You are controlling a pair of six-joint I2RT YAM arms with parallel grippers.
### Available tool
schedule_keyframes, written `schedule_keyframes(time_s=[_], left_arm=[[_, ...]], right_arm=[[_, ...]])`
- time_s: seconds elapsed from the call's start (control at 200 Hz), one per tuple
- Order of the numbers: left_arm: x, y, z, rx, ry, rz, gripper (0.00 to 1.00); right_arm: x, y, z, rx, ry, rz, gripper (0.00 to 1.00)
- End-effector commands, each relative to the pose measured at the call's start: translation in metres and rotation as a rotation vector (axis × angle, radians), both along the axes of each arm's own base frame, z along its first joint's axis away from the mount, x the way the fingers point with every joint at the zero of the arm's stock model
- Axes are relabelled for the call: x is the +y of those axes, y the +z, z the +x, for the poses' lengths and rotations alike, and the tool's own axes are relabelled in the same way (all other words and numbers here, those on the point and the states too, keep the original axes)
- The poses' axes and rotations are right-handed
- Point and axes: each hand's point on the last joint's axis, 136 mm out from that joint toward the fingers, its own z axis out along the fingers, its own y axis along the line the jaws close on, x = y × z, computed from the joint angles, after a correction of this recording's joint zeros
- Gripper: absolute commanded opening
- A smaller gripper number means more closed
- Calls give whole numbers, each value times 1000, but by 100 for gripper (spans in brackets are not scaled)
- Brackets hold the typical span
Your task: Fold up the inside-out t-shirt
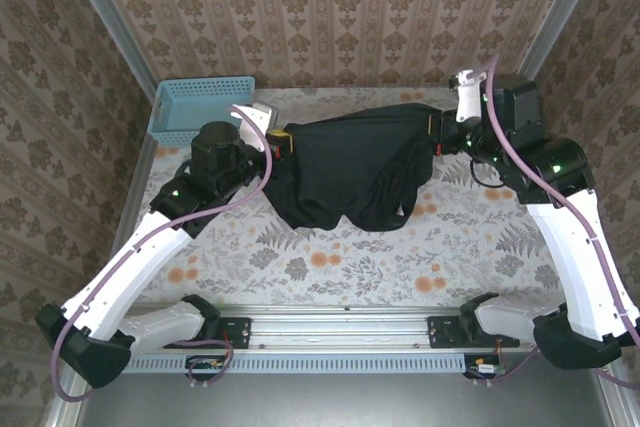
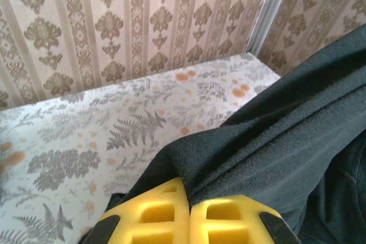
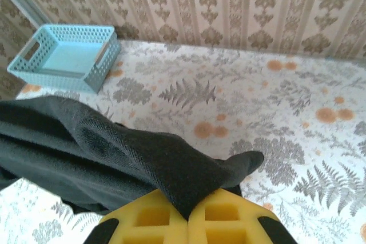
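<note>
We begin at the left jaws, where two yellow pads (image 2: 154,215) are pressed together on a thick folded edge of the inside-out t-shirt (image 1: 350,167). The black cloth rises out of the pinch and runs off to the right in the left wrist view. The right jaws are likewise closed on the shirt. Their yellow pads (image 3: 226,215) meet around a rolled corner of fabric, which drapes away to the left in the right wrist view.

From above, we see the shirt strung between the two grips across the far half of the desk (image 1: 330,267). Its upper edge is drawn nearly straight from one side to the other. Below that edge the body sags toward us in loose, bunched folds. We cannot tell whether the lowest folds rest on the flowered cloth that covers the desk.

The light blue basket (image 1: 205,84) stands at the far left corner of the desk, close to the patterned wall. It is behind the left grip and apart from the shirt. The right wrist view looks into it and shows us its bare blue floor.

The left arm (image 1: 150,247) climbs from its base at the near edge and bends at the elbow, its wrist pointing right. The right arm (image 1: 580,227) mirrors it, reaching up and turning its wrist left. A purple cable (image 1: 520,162) loops along it.
</note>
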Motion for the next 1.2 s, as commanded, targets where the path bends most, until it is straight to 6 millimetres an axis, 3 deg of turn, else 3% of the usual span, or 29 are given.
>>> schedule_keyframes(time_s=[0.0, 0.08, 0.19, 0.38, 0.41, 0.48, 0.53, 0.61, 0.7, 0.82, 0.925, 0.945, 1.065, 1.17, 1.195], left_arm=[[18, -27, 4, 52, 74, 58, 0], [17, -46, 7, 108, 77, 59, 0], [15, -91, 26, 253, 95, 107, 0], [33, -163, 95, 468, 276, 249, 0], [36, -172, 105, 491, 309, 272, 0], [38, -182, 125, 528, 359, 329, 22], [35, -185, 129, 552, 368, 359, 31], [20, -176, 119, 535, 343, 383, 48], [-13, -170, 89, 502, 247, 356, 65], [-63, -182, 43, 547, 87, 235, 67], [-96, -200, 16, 574, 5, 181, 67], [-100, -203, 14, 577, -3, 173, 67], [-122, -221, 4, 606, -41, 118, 67], [-123, -230, 7, 619, -18, 75, 64], [-123, -231, 7, 622, -15, 71, 64]], right_arm=[[-2, -31, 2, 67, -19, 7, 3], [6, -58, 7, 136, -8, 24, 4], [16, -102, 28, 242, -18, 21, 4], [3, -163, 104, 360, -152, -44, 5], [0, -167, 116, 360, -170, -54, 9], [-5, -177, 137, 368, -204, -97, 29], [-8, -181, 143, 380, -221, -125, 39], [-10, -185, 135, 402, -235, -134, 53], [-3, -191, 111, 406, -198, -105, 59], [17, -210, 69, 458, -127, 60, 60], [38, -237, 43, 507, -82, 183, 59], [42, -232, 38, 490, -63, 210, 58], [69, -248, 26, 476, 29, 250, 57], [79, -263, 26, 495, 48, 235, 54], [82, -274, 28, 521, 46, 227, 53]])
